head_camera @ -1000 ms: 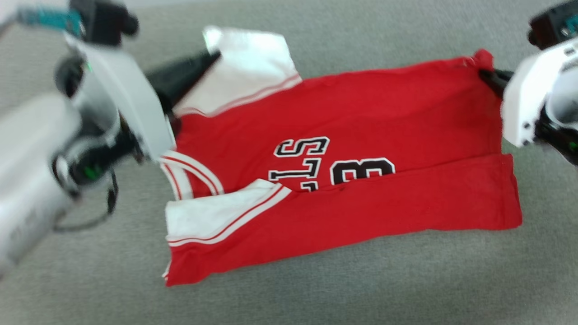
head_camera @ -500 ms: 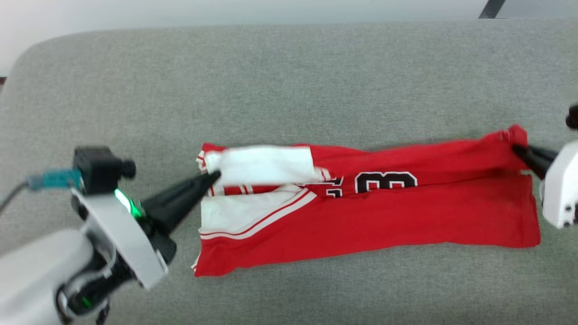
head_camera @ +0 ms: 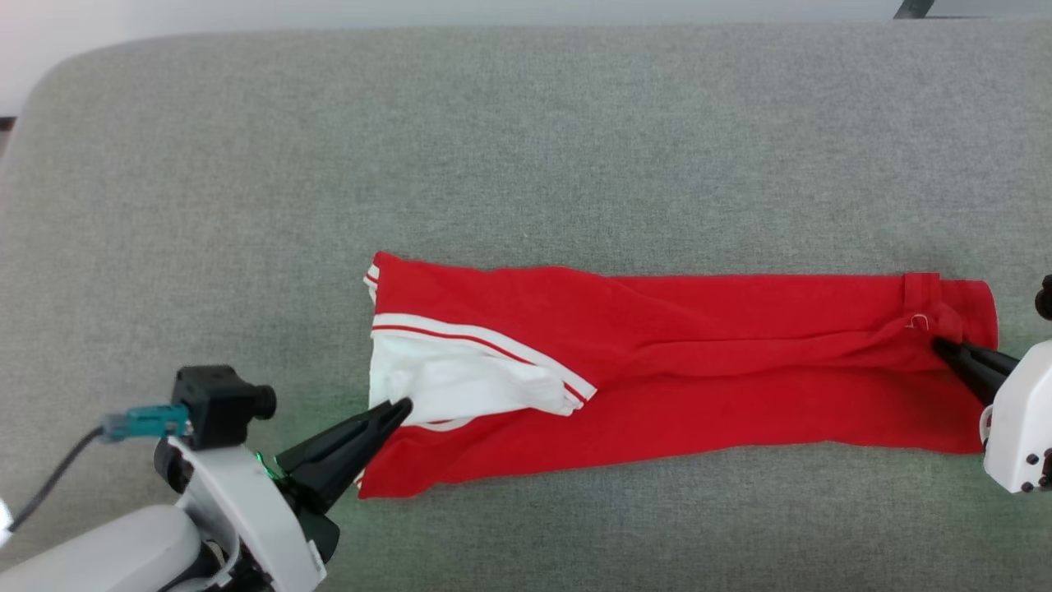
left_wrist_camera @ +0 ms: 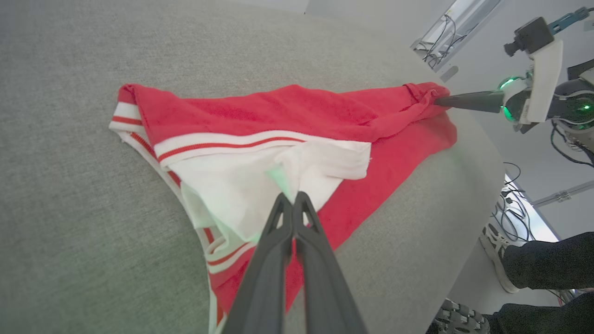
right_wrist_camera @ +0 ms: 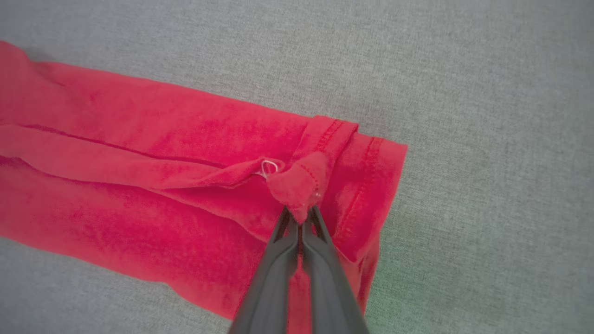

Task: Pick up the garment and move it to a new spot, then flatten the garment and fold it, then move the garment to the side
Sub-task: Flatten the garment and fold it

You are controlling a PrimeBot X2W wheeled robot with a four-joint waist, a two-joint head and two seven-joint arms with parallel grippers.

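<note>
The garment (head_camera: 657,370), a bright red shirt, lies folded lengthwise into a long narrow band across the middle of the head view, resting on the grey fabric-covered surface (head_camera: 526,148). Its white sleeve (head_camera: 460,386) sits rumpled at the band's left end, below a red-and-white striped trim band (head_camera: 468,335) that slants across the fabric. The left gripper (head_camera: 401,404) reaches in from the lower left of that view. Its fingers are pressed together on the lower edge of the white sleeve, and the left wrist view shows the pale cloth pinched between the tips. The right gripper (head_camera: 938,345) comes in from the right edge, clenched on a small bunched corner of the red hem (right_wrist_camera: 366,185) at the band's right end. In the right wrist view that corner rises into a little peak between the tips, with a thin white thread loop (right_wrist_camera: 269,167) just to its left. In the lower right of the left wrist view, beyond the surface's edge, a person's shoe (left_wrist_camera: 494,250) and dark trouser leg (left_wrist_camera: 547,266) stand beside loose cables (left_wrist_camera: 515,204).
</note>
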